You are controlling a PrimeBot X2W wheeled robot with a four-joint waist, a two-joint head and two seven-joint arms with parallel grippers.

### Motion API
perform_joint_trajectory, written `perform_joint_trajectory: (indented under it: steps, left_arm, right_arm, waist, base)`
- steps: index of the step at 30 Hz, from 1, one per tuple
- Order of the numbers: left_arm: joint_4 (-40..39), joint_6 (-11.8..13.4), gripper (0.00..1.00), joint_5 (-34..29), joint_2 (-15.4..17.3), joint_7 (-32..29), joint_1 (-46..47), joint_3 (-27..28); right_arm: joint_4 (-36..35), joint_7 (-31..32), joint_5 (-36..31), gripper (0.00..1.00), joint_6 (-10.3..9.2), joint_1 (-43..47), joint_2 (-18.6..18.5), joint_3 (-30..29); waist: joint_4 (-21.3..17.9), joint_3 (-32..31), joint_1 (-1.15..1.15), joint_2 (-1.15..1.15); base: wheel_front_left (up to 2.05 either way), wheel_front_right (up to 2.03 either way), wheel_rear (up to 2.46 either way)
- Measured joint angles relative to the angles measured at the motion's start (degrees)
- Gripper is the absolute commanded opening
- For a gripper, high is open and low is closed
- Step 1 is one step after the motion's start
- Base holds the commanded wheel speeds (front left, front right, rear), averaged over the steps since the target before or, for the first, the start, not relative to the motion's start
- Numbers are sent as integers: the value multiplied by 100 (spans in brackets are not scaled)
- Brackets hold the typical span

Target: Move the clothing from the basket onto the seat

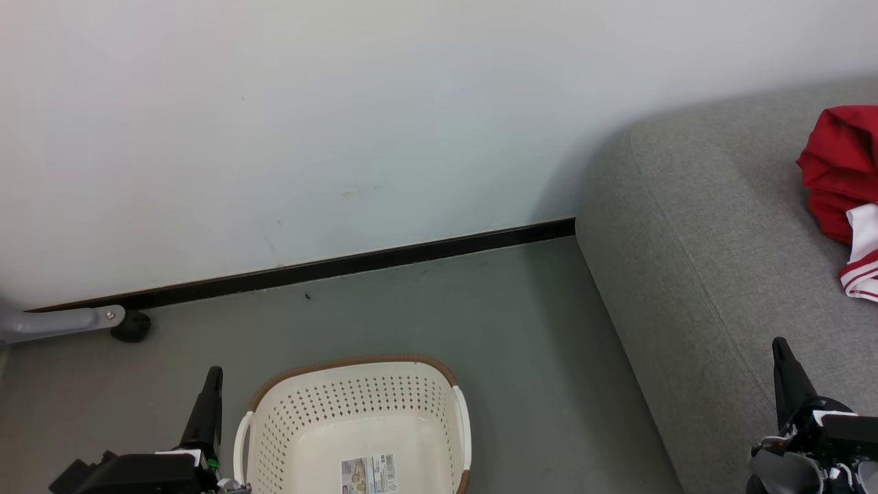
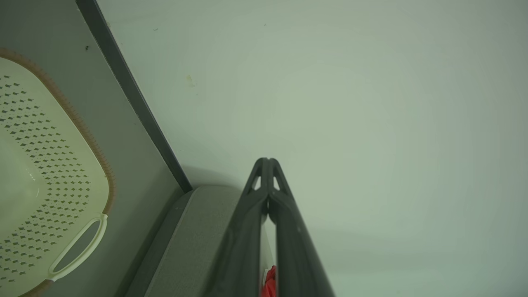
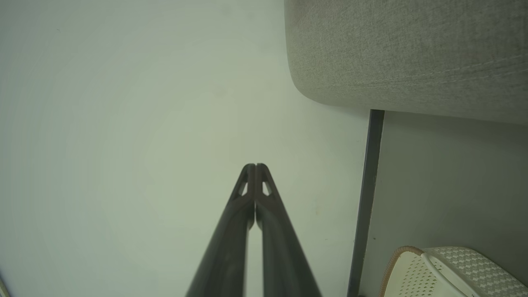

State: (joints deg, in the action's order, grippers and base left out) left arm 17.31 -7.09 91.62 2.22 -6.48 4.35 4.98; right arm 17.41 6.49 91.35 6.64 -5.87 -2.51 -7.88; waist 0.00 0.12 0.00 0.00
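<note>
The cream perforated basket (image 1: 357, 425) with a brown rim stands on the floor at the bottom centre; what I see of its inside holds just a label. Red clothing (image 1: 842, 171) with white striped trim lies on the grey seat (image 1: 699, 261) at the right edge. My left gripper (image 1: 214, 374) is shut and empty, just left of the basket. Over the seat's front edge my right gripper (image 1: 778, 343) is shut and empty too. The left wrist view has the shut gripper (image 2: 268, 160), the basket (image 2: 45, 173), the seat (image 2: 194, 243) and a sliver of red clothing (image 2: 269, 284). The right wrist view has shut tips (image 3: 255, 166), the seat (image 3: 408, 49) and the basket (image 3: 462, 272).
A white wall (image 1: 309, 116) with a black skirting strip (image 1: 329, 267) runs behind the basket. A grey metal leg (image 1: 62, 322) with a black foot stands at the far left. Grey floor (image 1: 521, 329) lies between basket and seat.
</note>
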Motion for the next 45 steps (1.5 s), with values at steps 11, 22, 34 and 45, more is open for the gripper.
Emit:
perform_joint_trajectory:
  steps: [11,22,34,45]
  left_arm:
    - [0,0,0,0,0,0,0,0]
    - [-1,0,0,0,0,0,0,0]
    - [-1,0,0,0,0,0,0,0]
    - [-2,0,0,0,0,0,0,0]
  right_arm:
    - [0,0,1,0,-1,0,1,0]
    - [-1,0,1,0,-1,1,1,0]
    - [-1,0,1,0,0,1,1,0]
    - [-1,0,8,0,0,2,1,0]
  waist:
    - [0,0,0,0]
    - [0,0,0,0]
    - [0,0,0,0]
    - [0,0,0,0]
  base:
    - [0,0,0]
    - [0,0,0]
    - [0,0,0]
    - [0,0,0]
